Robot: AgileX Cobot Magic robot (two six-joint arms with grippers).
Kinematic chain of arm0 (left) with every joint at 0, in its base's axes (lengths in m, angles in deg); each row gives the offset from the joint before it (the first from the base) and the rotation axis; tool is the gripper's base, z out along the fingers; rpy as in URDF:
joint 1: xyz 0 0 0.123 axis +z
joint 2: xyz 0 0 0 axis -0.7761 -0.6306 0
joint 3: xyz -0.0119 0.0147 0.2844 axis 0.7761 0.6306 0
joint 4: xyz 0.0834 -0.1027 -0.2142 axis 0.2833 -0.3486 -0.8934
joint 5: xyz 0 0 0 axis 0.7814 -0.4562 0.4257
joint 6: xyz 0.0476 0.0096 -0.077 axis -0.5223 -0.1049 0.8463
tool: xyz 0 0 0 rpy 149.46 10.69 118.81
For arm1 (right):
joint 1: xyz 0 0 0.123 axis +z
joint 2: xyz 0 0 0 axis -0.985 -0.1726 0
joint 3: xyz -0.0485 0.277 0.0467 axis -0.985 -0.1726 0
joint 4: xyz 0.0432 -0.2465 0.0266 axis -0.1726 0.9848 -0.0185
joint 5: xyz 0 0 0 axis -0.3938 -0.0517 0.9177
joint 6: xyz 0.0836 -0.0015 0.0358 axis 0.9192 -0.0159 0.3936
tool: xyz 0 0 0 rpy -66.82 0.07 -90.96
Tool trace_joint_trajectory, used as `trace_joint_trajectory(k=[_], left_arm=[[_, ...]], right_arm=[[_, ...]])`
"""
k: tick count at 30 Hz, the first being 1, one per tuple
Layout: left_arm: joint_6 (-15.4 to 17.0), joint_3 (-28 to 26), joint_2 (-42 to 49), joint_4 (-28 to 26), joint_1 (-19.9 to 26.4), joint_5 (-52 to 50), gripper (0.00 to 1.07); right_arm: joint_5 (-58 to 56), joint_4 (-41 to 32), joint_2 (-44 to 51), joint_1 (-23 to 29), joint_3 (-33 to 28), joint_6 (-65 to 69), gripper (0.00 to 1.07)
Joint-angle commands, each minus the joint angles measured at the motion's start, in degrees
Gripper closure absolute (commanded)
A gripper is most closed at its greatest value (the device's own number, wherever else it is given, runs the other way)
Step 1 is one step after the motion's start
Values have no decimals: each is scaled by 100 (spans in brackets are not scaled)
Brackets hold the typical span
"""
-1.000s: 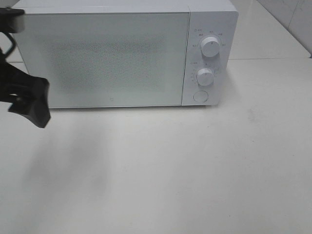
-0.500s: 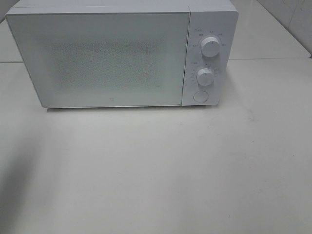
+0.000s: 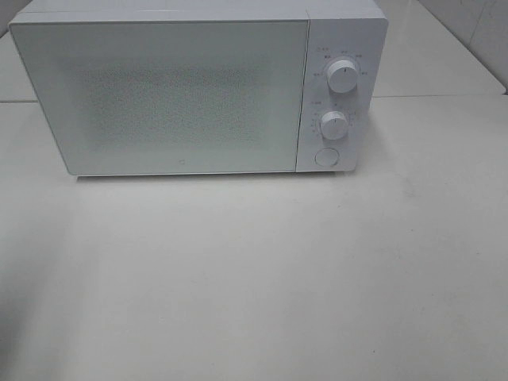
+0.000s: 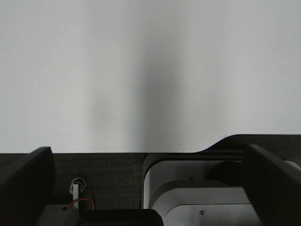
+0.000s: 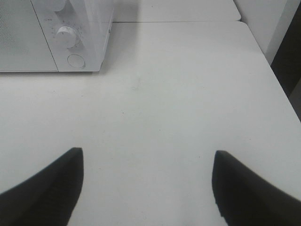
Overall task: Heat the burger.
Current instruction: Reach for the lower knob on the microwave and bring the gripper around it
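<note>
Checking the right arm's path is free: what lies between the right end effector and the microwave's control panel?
Nothing: the right wrist view shows only bare white tabletop between the open right end effector and the microwave.

The left gripper (image 4: 146, 153) has broad matt-black fingers (image 4: 270, 181). Close by them are a white rounded plastic housing (image 4: 197, 197) and a thin red wire (image 4: 81, 202) looping beside a small silver fitting (image 4: 76, 184). The right gripper (image 5: 146, 153) shows two black, wedge-shaped fingers (image 5: 44, 190) with rounded tips.
</note>
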Motion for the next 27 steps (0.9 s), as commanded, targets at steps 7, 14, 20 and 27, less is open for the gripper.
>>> trace_joint_trajectory(k=[7, 14, 20, 27], left_arm=[[-34, 476, 1484, -11, 17, -155, 6], [-138, 476, 2744, -11, 17, -155, 6], [-138, 476, 3421, -11, 17, -155, 6], [-115, 476, 3724, -69, 17, -166, 6]], right_arm=[[86, 0, 155, -40, -17, -80, 32], [86, 0, 155, -40, -17, -80, 32], [86, 0, 155, -40, -17, -80, 32], [86, 0, 155, -40, -17, -80, 32]])
